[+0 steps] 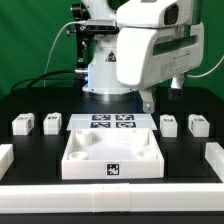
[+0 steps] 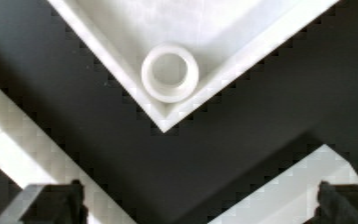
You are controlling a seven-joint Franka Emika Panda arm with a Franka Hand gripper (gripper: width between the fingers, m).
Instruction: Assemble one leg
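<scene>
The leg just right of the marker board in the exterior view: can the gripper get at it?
Probably yes: the leg stands apart with nothing on it, and the open gripper holds nothing.

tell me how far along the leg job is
Done: nothing yet; all four legs lie loose on the table, none in the tray. In hand: nothing; the open end effector hovers empty over a tray corner socket. Left: grasp a leg and fit it in a socket.
</scene>
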